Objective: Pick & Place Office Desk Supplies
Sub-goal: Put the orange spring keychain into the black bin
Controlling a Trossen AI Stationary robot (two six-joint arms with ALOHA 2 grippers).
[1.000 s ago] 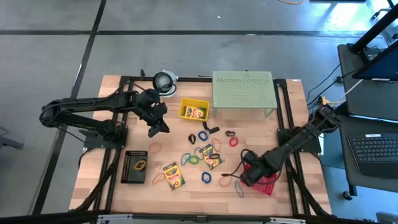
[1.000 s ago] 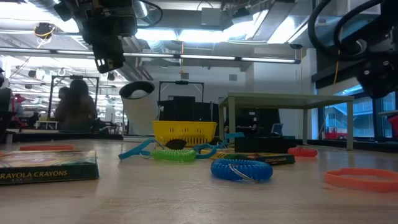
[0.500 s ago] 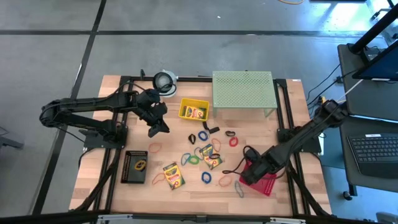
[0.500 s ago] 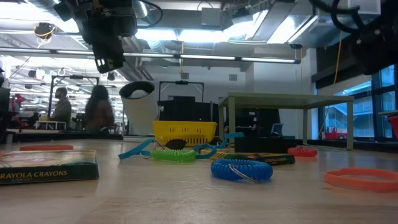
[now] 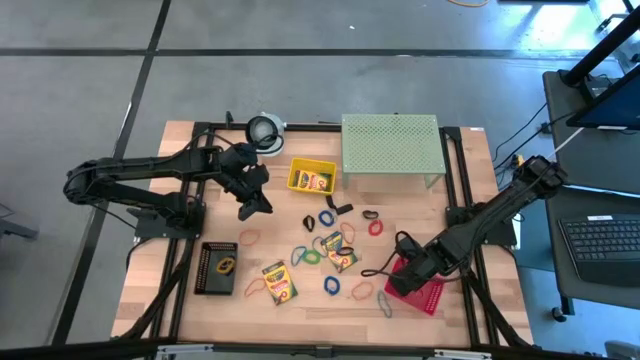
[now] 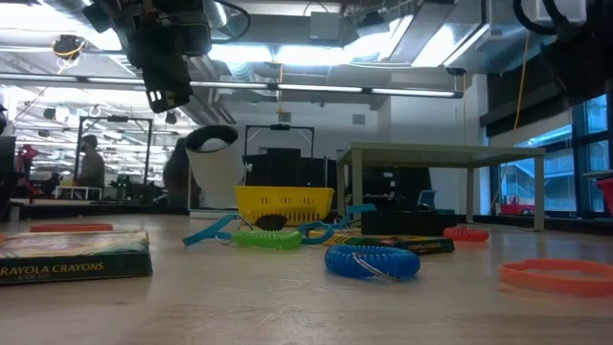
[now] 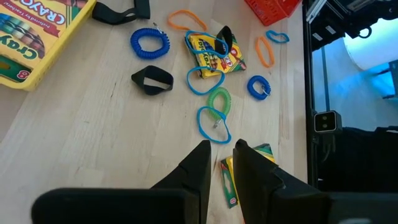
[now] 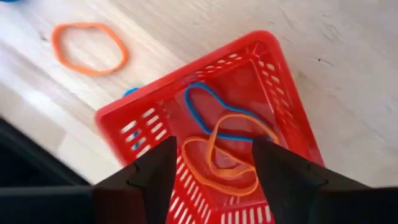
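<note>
My right gripper (image 5: 403, 266) (image 8: 214, 163) hangs open, pointing down over the red basket (image 5: 428, 291) (image 8: 261, 43). A blue band (image 8: 208, 102) and orange bands (image 8: 221, 165) lie loose in the basket below its fingers. My left gripper (image 5: 257, 207) (image 7: 222, 152) waits in the air above the table's left-centre, empty, with a narrow gap between its fingers. Crayon boxes (image 5: 280, 283) (image 5: 338, 252) lie flat on the table among coloured bands (image 5: 331, 285) and black clips (image 5: 327, 217). Another crayon box (image 5: 312, 180) lies in a yellow bin.
A pale green perforated stand (image 5: 390, 145) stands at the far edge, with a white roll (image 5: 265, 130) to its left. A black tray (image 5: 218, 268) lies near the left front. An orange band (image 8: 90, 50) lies on the wood beside the red basket.
My right gripper has risen above the red basket and tipped a little. My left arm has kept still.
</note>
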